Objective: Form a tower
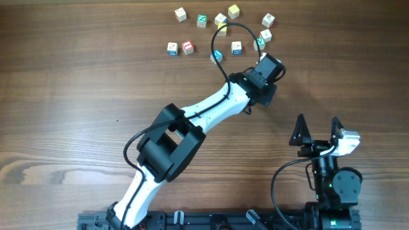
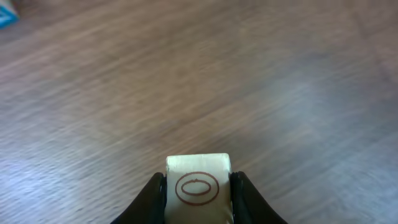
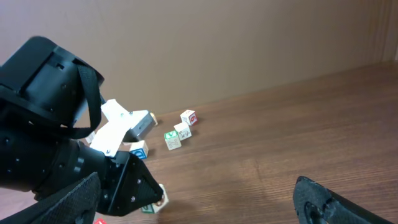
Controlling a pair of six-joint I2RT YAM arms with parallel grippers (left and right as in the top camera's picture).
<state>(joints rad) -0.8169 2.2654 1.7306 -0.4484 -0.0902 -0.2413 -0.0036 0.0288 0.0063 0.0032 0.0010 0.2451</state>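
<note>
Left gripper (image 2: pixel 198 198) pinches a white letter cube (image 2: pixel 198 177), its red ringed "O" facing the camera, over the wood table (image 2: pixel 249 74). Right gripper (image 1: pixel 317 128) jaws wide, nothing held. Loose letter cubes (image 1: pixel 187 46) scattered at far side; cannot tell if any are stacked.

The pale wooden cube with a red oval (image 2: pixel 198 186) and the left claw (image 2: pixel 198 196) pinching it run off the wrist picture's lower edge. A blurred blue-and-white scrap (image 2: pixel 6 15) is clipped at that picture's upper left corner. Overhead, the black wrist housing (image 1: pixel 265 70) hides claw and cube. The small white letter cubes (image 1: pixel 202 20) toward the far edge of the bench (image 1: pixel 77 96) show some readable letters.
</note>
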